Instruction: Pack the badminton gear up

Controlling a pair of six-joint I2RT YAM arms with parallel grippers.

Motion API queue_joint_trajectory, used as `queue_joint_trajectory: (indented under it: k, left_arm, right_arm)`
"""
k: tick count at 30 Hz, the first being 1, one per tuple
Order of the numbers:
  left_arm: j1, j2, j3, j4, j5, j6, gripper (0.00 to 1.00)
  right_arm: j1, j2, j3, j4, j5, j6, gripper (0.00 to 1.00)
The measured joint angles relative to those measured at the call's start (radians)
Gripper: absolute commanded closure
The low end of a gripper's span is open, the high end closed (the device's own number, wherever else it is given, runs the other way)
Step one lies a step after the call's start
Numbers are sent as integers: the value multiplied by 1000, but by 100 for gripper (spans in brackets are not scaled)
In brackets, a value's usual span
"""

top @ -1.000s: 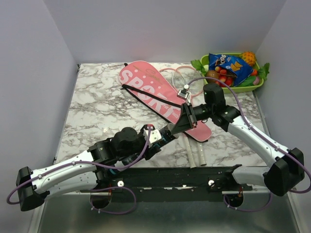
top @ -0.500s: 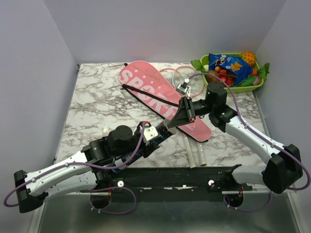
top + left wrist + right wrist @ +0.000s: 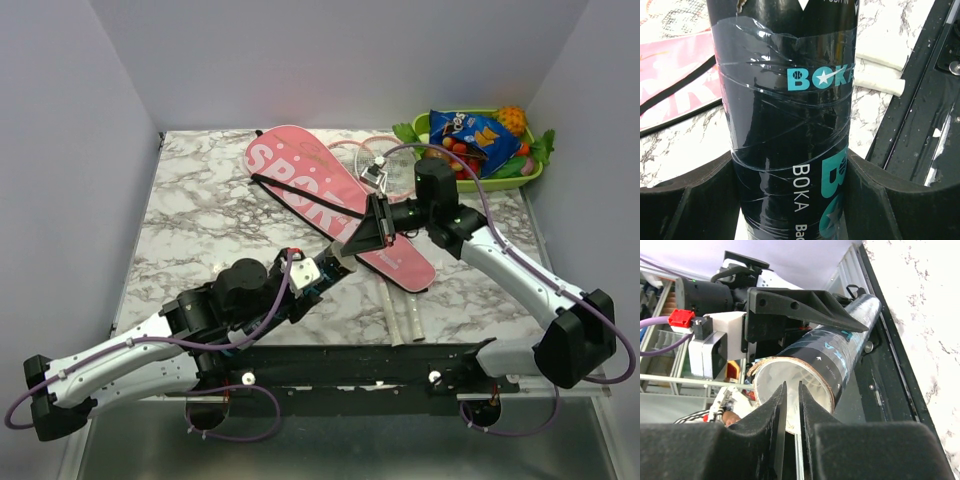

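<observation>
Left wrist view shows "BOKA" on the dark tube (image 3: 785,100) the left gripper (image 3: 790,165) squeezes; right wrist view shows its open white end, right gripper (image 3: 792,390) nearly closed there, grip unclear; marble table (image 3: 200,220) below, pale walls (image 3: 330,60).

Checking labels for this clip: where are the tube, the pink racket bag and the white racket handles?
tube (image 3: 790,125), left wrist view, middle of its dark wall.
racket bag (image 3: 310,165), top view, pink face beside the lettering.
racket handles (image 3: 411,322), top view, white grip near its end.
</observation>
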Motion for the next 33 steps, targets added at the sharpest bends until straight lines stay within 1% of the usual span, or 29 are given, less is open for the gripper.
queue_joint_trajectory:
  k: [1, 3, 4, 7, 11, 13, 15, 16, 20, 22, 26, 27, 30, 33]
  left_arm:
    - [0, 0, 3, -6, -4, 8, 100]
    - [0, 4, 17, -37, -8, 21, 100]
    - [0, 6, 26, -54, -11, 29, 100]
    - [0, 22, 42, -86, -18, 53, 100]
    - [0, 60, 76, -113, -37, 90, 100]
    - [0, 82, 99, -114, -65, 116, 100]
    - [3, 100, 122, -104, -92, 139, 100]
    - [6, 110, 132, -91, -106, 154, 100]
    - [50, 147, 165, -4, -129, 196, 100]
    - [130, 175, 185, 30, -110, 209, 100]
    - [360, 252, 204, 71, -55, 216, 100]
    - [395, 267, 209, 71, -39, 217, 100]
    - [571, 401, 264, 67, 18, 213, 100]
    - [691, 521, 328, 69, 64, 195, 100]
  right_arm:
    - [2, 0, 8, -28, 7, -25, 82]
    - [8, 0, 16, -76, 17, -70, 87]
    - [12, 0, 18, -98, 19, -88, 91]
    - [18, 0, 20, -145, 15, -132, 97]
    - [20, -2, 48, -206, 17, -168, 100]
    - [19, -6, 87, -237, 47, -172, 99]
    - [16, -19, 137, -278, 111, -173, 99]
    - [15, -24, 171, -314, 167, -177, 99]
    - [8, -33, 333, -475, 488, -210, 99]
    - [-18, -50, 359, -523, 609, -214, 99]
    - [-127, -89, 330, -582, 732, -211, 100]
    - [-149, -92, 316, -590, 751, -212, 100]
    - [-160, -92, 265, -602, 767, -213, 99]
    - [-159, -90, 192, -600, 751, -211, 99]
